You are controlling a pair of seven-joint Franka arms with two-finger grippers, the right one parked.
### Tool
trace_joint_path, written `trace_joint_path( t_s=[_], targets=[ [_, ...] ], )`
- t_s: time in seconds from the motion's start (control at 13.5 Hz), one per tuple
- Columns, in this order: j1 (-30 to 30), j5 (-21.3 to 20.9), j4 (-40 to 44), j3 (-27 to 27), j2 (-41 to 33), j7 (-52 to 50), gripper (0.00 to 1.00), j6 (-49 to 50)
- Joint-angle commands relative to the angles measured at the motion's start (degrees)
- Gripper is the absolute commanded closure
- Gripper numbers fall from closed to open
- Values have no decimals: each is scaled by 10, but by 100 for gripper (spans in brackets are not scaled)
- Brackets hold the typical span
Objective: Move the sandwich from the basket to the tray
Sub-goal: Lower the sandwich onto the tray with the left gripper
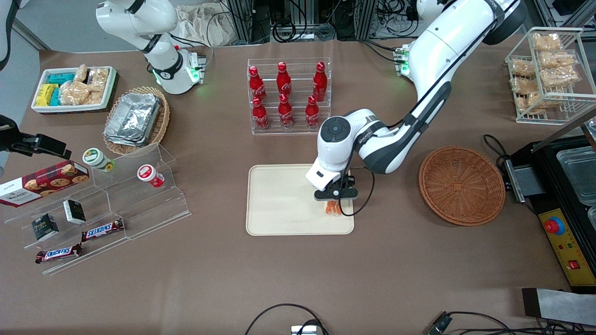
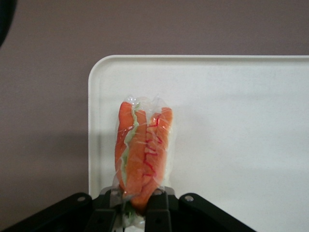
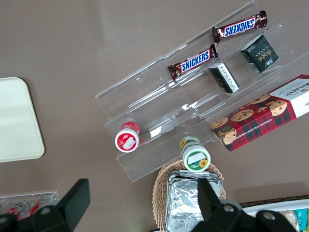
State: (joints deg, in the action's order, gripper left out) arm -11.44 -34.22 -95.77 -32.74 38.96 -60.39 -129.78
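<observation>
My left gripper (image 1: 334, 202) hangs over the cream tray (image 1: 279, 204), near the tray's corner closest to the front camera and toward the working arm's end. It is shut on the sandwich (image 2: 143, 154), a plastic-wrapped wedge showing orange and green filling, which sticks out from between the fingers (image 2: 157, 205) over the tray (image 2: 231, 125). In the front view only an orange bit of the sandwich (image 1: 332, 208) peeks out below the gripper. The round reddish-brown basket (image 1: 462, 184) lies beside the tray toward the working arm's end, with nothing in it.
A clear rack of red cola bottles (image 1: 285, 95) stands farther from the front camera than the tray. A lighter wicker basket with foil trays (image 1: 136, 120), a clear tiered stand with snacks (image 1: 100, 204) and a white bin (image 1: 72, 88) lie toward the parked arm's end. A black machine (image 1: 565, 195) sits past the basket.
</observation>
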Motion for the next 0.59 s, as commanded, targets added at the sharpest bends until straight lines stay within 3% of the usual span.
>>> trace_joint_path(
  t_s=[0.0, 0.52],
  targets=[
    [-24, -13, 30, 4, 17, -19, 100, 5],
    [-26, -15, 27, 7, 28, -25, 100, 6]
  ],
)
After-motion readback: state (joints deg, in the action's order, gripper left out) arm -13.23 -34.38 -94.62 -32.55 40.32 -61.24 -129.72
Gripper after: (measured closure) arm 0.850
